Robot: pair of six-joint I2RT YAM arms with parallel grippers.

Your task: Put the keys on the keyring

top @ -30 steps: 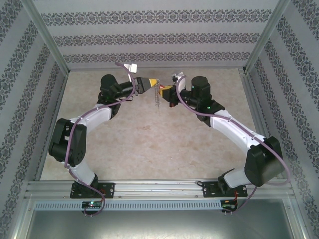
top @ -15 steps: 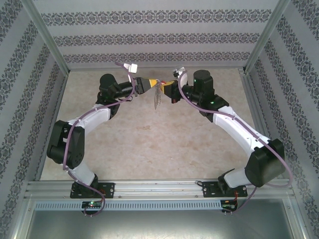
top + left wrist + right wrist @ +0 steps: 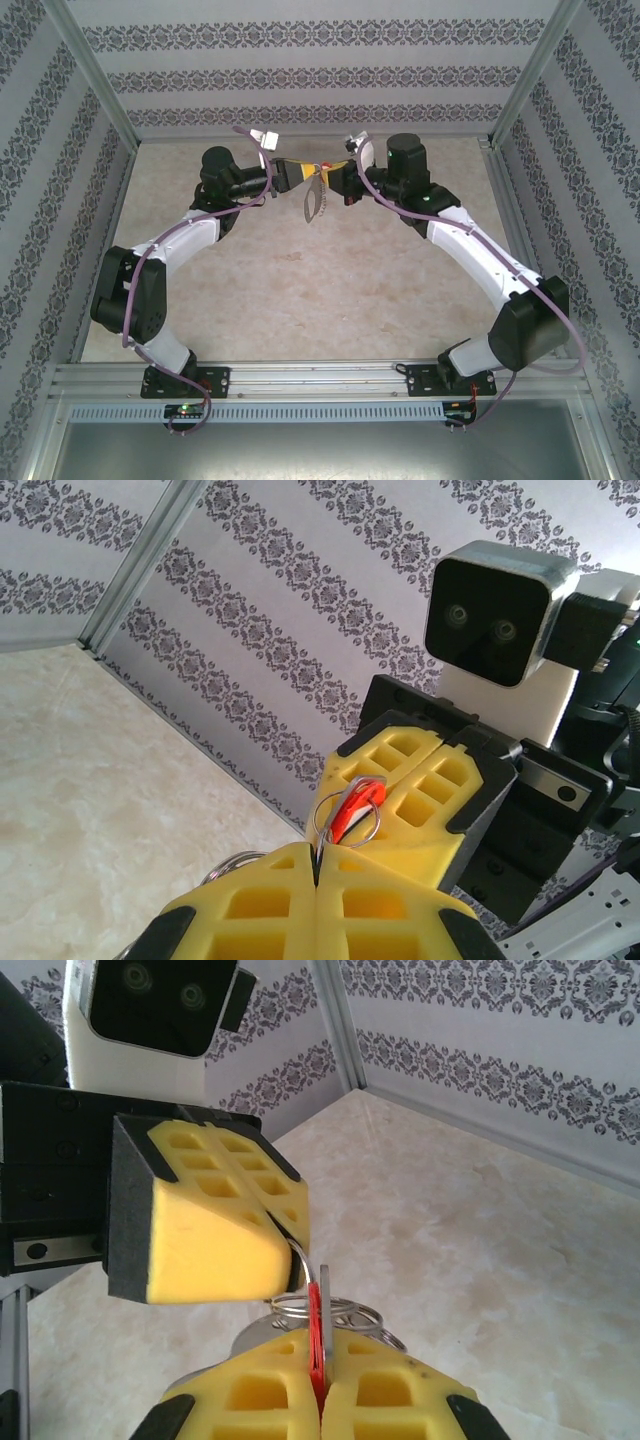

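Both grippers meet tip to tip in mid-air over the far middle of the table. My left gripper is shut on a thin wire ring of the keyring, whose grey loop hangs below it, tilted. One small ring circles the red tag of the keys. My right gripper is shut on the keys, red tag and silver blade upright between its yellow pads. More of the keyring's small rings lie just behind the blade.
The beige table lies below both arms. Patterned walls stand at the back and sides, with a metal post in the far left corner. A metal rail runs along the near edge.
My right gripper has barely moved, and its tips still meet the left gripper's. The hanging keyring has swung, its lower end now tilted to the left.
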